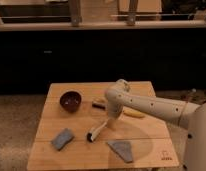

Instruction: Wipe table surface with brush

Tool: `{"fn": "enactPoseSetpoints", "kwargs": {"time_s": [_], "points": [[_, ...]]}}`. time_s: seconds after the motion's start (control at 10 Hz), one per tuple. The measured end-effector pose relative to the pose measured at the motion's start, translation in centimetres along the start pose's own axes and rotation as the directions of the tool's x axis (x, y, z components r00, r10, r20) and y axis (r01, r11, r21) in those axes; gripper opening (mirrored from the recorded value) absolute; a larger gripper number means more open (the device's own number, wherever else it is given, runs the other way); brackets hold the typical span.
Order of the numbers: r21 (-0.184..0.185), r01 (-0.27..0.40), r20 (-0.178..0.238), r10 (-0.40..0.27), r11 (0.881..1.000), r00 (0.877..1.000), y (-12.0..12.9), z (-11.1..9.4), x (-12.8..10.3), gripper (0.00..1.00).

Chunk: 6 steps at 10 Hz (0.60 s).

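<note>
Gripper (110,123) low over the table (146,136), jaws half masked by the wrist, clamped on the brush (97,131), bristles touching wood, dark block (98,103) partly behind the arm (146,105), dim room beyond.

The gripper (109,122) hangs over mid table surface (146,137), at the brush's (96,132) handle end. Taken from the brush head:
- **9 o'clock:** a grey-blue sponge (62,138) lies near.
- **4 o'clock:** a grey cloth (121,149).
- **11 o'clock:** a dark bowl (70,100).
- **12 o'clock:** a dark-topped block (98,103).
- **2 o'clock:** a yellow object (133,113) beyond the arm (151,106).

Open wood runs at 6 o'clock between sponge and cloth, and at 10 o'clock between bowl and sponge.
</note>
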<state>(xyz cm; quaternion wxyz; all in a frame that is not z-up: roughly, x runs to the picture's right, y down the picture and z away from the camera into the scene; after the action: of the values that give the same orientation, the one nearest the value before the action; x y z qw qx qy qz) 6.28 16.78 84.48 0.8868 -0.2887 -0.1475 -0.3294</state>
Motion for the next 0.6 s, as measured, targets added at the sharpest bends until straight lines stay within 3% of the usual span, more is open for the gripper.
{"fn": "enactPoseSetpoints", "kwargs": {"time_s": [0.3,0.6], "points": [[0.021,-0.036,-0.044,0.037,0.999,0.998,0.2,-1.1,0.7,0.05],[0.023,-0.032,-0.062,0.034,0.999,0.997,-0.5,-1.4,0.7,0.05]]}}
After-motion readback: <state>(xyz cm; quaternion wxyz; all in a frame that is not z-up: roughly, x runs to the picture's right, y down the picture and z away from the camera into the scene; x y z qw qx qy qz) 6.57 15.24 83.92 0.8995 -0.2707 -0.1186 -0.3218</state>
